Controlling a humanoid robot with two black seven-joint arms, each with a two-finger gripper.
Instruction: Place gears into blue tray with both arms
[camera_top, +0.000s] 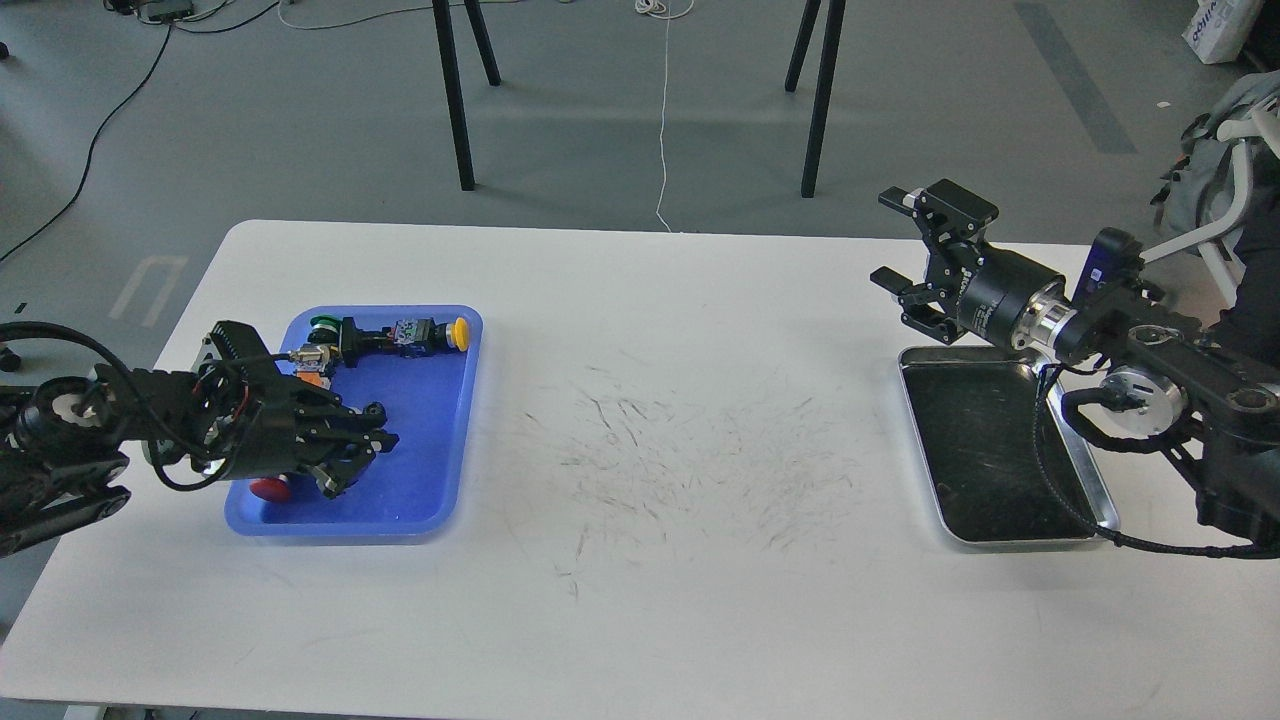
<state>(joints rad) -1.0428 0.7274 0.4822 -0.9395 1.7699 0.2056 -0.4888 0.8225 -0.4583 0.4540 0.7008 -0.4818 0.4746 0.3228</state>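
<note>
The blue tray lies on the left of the white table. My left gripper hangs low over the tray's front left part, its fingers apart and nothing seen between them. A tiny black gear peeks out at the gripper's upper edge, on the tray floor. It is hard to tell apart from the dark fingers. My right gripper is open and empty at the far right, raised just behind the silver tray.
Push-button switches lie in the blue tray: a yellow-capped one and a green-capped one along the back rim, and a red cap half hidden under my left gripper. The silver tray's dark floor is bare. Black stand legs rise behind the table.
</note>
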